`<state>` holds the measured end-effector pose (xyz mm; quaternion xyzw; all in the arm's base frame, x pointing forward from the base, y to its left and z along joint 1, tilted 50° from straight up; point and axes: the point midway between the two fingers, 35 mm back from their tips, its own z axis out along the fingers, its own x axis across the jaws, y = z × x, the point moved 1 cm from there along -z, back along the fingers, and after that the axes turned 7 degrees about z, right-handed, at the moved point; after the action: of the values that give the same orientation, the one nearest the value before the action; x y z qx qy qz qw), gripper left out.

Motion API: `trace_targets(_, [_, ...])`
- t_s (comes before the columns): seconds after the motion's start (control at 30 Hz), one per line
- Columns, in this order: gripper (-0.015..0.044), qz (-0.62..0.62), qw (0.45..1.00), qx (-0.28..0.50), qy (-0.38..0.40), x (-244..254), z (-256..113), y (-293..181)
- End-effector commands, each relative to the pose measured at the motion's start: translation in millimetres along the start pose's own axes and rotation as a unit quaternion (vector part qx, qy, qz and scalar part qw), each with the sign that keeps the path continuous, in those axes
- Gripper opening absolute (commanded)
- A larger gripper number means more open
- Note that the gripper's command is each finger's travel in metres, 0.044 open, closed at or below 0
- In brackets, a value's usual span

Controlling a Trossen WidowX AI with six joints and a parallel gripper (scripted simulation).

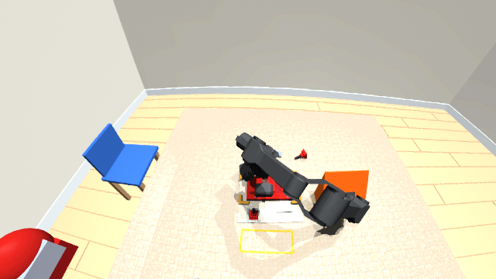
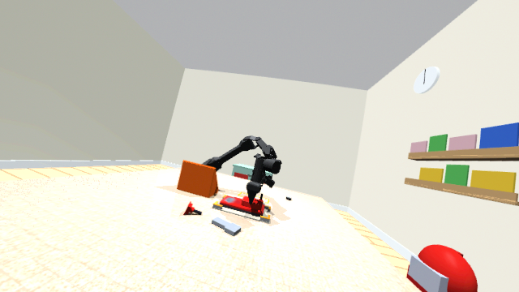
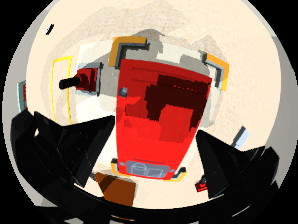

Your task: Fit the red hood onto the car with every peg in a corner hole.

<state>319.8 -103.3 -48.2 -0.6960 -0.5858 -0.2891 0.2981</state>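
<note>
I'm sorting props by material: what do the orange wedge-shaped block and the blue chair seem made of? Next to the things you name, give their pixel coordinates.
Orange block (image 1: 346, 182) (image 2: 197, 178) (image 3: 119, 190): perhaps painted wood or plastic; flat, even color, no visible grain.
Blue chair (image 1: 129, 163): seat and back look like smooth matte plastic, possibly painted; brown legs suggest wood.

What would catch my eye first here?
Probably the black robot arm, arching over the bright red toy car, its tool standing open around the car. Next, the orange wedge-shaped block near the car, and the blue chair off to the left in the top view. A big glossy red rounded object also fills a lower corner of the top and exterior views.
</note>
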Motion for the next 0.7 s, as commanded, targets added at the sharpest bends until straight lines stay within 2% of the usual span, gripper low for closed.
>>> trace_targets(0.0, [0.044,-0.001,1.0,-0.008,-0.004,-3.6,-30.4,2.2])
trace_targets(0.07, [0.044,-0.001,1.0,-0.009,-0.003,-3.2,-54.8,0.5])
trace_targets(0.13, [0.044,-0.001,1.0,-0.009,-0.003,-2.8,-64.3,-0.7])
trace_targets(0.67, [0.044,-0.001,1.0,-0.009,-0.003,-2.8,-64.3,-0.7])
